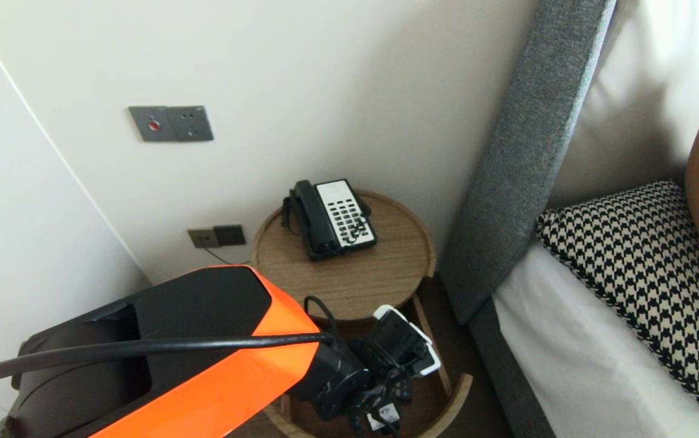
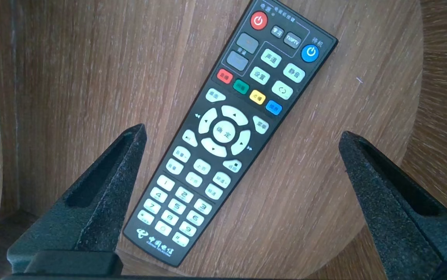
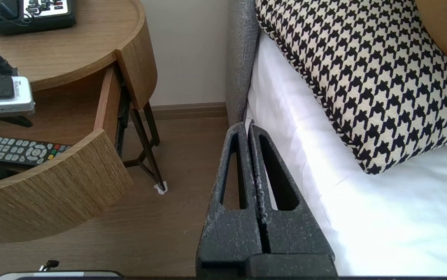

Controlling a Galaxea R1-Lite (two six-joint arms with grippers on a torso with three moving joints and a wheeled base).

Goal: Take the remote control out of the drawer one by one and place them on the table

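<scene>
1. One arm shows from the head: the left arm (image 1: 203,340) reaches down into the pulled-out drawer (image 1: 459,389) of the round bedside table (image 1: 349,280), which has a telephone (image 1: 332,218) on top. Its gripper is hidden there beneath the wrist.
2. From the left wrist, the left gripper (image 2: 242,130) hangs over the remote control (image 2: 246,97), fingers spread wide, one on either side, touching nothing. The remote control lies flat, buttons up, on the drawer floor.
3. From the right wrist, the right gripper (image 3: 248,128) hangs beside the bed (image 3: 324,175), fingers pressed together, empty.
</scene>
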